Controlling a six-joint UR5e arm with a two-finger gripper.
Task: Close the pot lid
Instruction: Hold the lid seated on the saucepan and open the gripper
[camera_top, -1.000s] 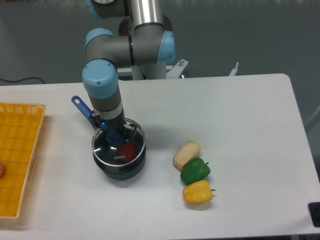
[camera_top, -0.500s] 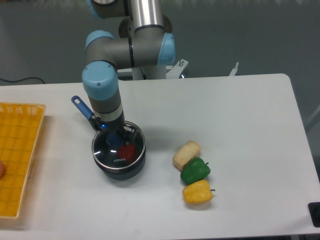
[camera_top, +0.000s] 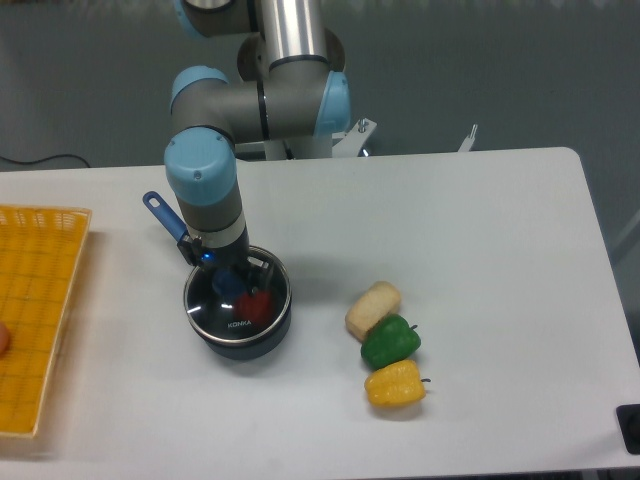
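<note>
The dark blue-grey pot (camera_top: 238, 340) stands on the white table left of centre, its blue handle (camera_top: 163, 215) pointing to the back left. The clear glass lid (camera_top: 240, 310) lies level over the pot's mouth, white lettering towards the front. Something red shows through the glass. My gripper (camera_top: 230, 280) comes straight down from above and is closed around the lid's blue knob (camera_top: 228, 285). The wrist hides the back of the lid and part of the knob.
A pale bread-like piece (camera_top: 372, 308), a green pepper (camera_top: 390, 342) and a yellow pepper (camera_top: 395, 384) lie in a row right of the pot. A yellow basket (camera_top: 35, 320) sits at the left edge. The arm's base stands behind the table.
My gripper and the lid have moved a little towards the front over the pot. The pot and the vegetables have not moved.
</note>
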